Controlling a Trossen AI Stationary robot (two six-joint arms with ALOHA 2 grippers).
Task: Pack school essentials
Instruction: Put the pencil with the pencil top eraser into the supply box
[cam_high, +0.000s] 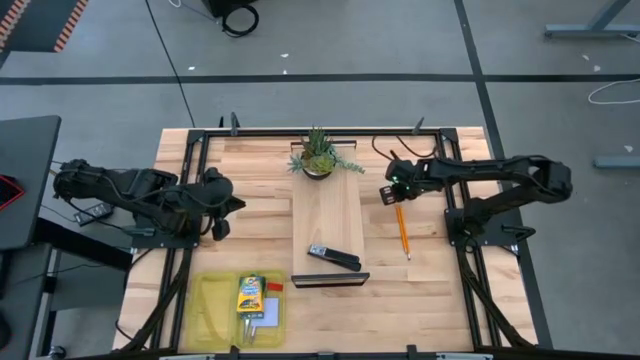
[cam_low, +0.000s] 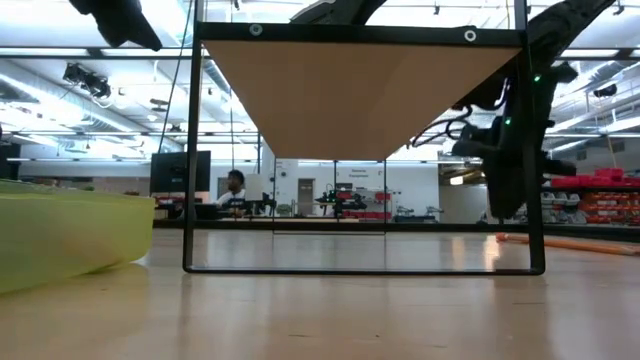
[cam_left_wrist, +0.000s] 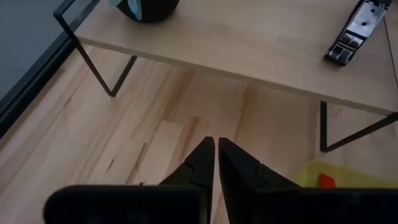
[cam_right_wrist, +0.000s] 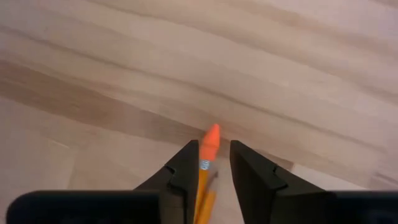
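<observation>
High view: the right claw (cam_high: 391, 194) hovers over orange pencils (cam_high: 403, 233) lying on the surface, fingers apart around the eraser end, seemingly not yet clamped. Next it must close, lift, and carry to the yellow tray (cam_high: 215, 310). The left claw (cam_high: 222, 228) waits closed.

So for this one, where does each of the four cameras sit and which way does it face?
High: overhead, looking straight down on the table; both arms show, the left gripper and the right gripper.
Low: at tabletop height, looking level under the shelf into the room; an arm hangs at right.
Left wrist: on the left arm, facing the shelf and stapler; its shut fingers show.
Right wrist: on the right arm, looking down at the tabletop; its fingers flank the pencils.
Shared: high and left wrist both show the stapler and tray.
</observation>
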